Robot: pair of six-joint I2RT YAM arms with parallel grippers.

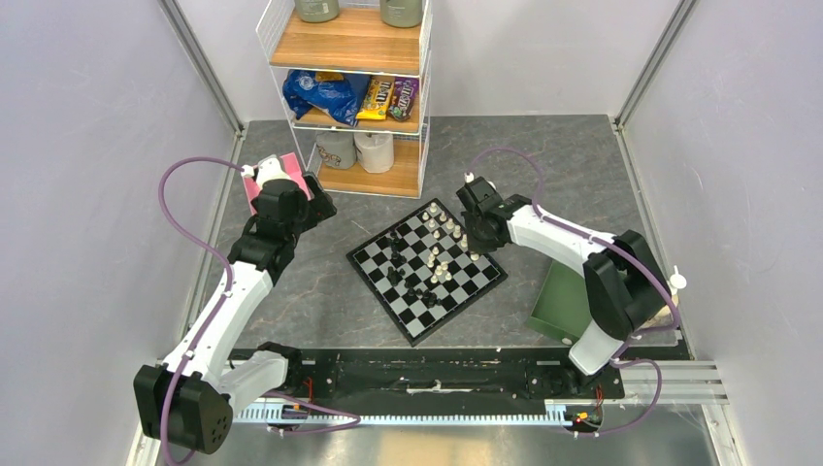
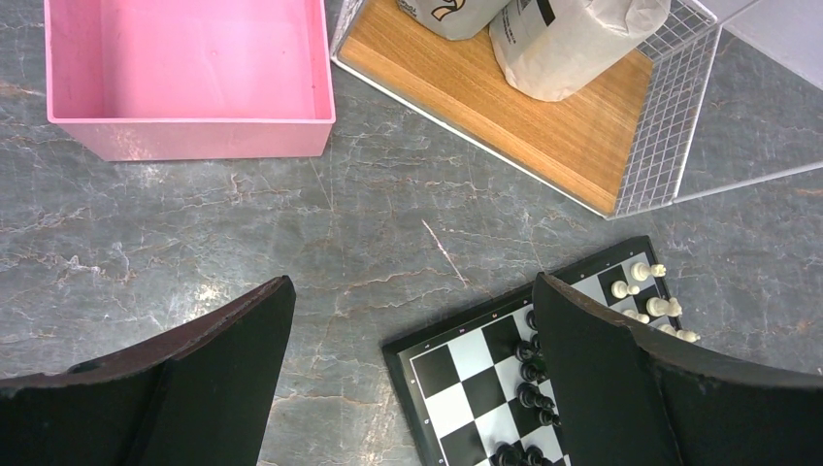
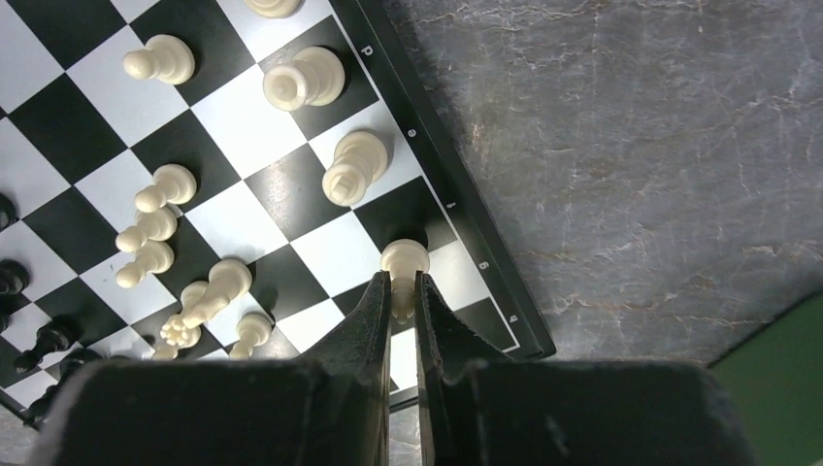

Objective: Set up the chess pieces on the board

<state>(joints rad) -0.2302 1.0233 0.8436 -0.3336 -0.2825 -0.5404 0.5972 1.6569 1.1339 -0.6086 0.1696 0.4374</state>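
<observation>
Your board [image 1: 461,283] sits mid-tabletop [image 2: 388,223], turned corner-on: black & pale checks, black rim. Cream pieces [image 3: 354,167] fill its far-right half, black pieces [image 2: 529,369] the near-left. R hand [image 3: 403,282] is pinched tight on a cream piece [image 3: 405,260] in the edge row. L hand [image 2: 412,286] gapes wide, empty, above the tabletop nr the pink box [image 2: 189,73].

Grey table [image 1: 301,311] — board [image 1: 464,288], pink box [image 2: 189,136], green tray [image 1: 561,306], shelf [image 1: 374,182]
</observation>
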